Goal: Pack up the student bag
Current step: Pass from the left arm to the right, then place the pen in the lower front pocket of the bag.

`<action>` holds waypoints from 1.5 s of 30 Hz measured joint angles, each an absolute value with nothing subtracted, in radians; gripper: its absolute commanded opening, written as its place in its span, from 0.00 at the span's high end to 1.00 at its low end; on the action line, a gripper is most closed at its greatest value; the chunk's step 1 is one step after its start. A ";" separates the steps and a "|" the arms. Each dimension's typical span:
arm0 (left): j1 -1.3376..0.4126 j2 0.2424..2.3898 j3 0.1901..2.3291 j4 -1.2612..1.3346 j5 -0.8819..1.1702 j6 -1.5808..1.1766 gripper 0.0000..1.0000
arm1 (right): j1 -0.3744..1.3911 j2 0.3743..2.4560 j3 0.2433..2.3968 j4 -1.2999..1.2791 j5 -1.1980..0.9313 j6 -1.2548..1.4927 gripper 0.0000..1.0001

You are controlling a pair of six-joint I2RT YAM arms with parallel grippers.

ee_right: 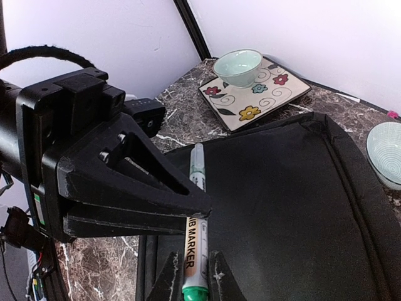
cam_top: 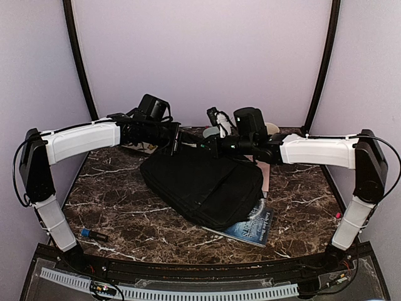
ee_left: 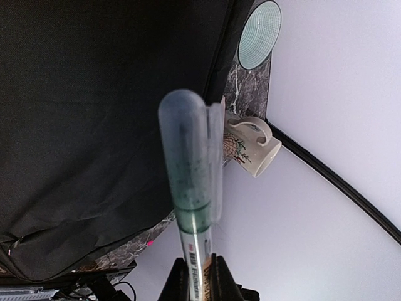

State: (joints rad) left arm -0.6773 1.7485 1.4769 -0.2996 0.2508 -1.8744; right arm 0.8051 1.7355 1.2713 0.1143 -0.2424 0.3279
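Pinching marker [ee_right: 195,241] mid-barrel with left gripper [ee_right: 202,212], cap end poking past the tips. Not yet clamped at the green butt end by right gripper [ee_right: 195,283], fingers [ee_right: 172,279] still part open on both sides of the barrel. So only 1 grip on marker so far, up in the air.

Directly below both wrists: bag [cam_top: 200,182], flat and diagonal on mid table [cam_top: 106,207], near-right corner resting on a book [cam_top: 255,226]. Beyond bag: flowered plate [ee_right: 276,97] carrying a bowl [ee_right: 238,66], plus mug [ee_left: 254,147] and a 2nd bowl [ee_left: 260,34] toward the far edge.

Step, as judged: handing marker from 1 arm to the other, ahead of stowing it. Packing itself not yet begun for this item. No open zip or pocket mouth visible in any view.

Next move likely calls for closing right gripper, then letting go with left, straight and clean, without dragging the barrel sideways. Then carrying marker to an opening with the other. Probably needs unzipping or lifting a flap first, hence a free gripper. Risk of dropping marker onto bag if release and pull overlap.
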 measured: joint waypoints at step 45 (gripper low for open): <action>-0.720 1.537 1.330 -0.448 0.011 -1.259 0.27 | 0.667 1.265 0.986 -0.217 -0.199 0.240 1.00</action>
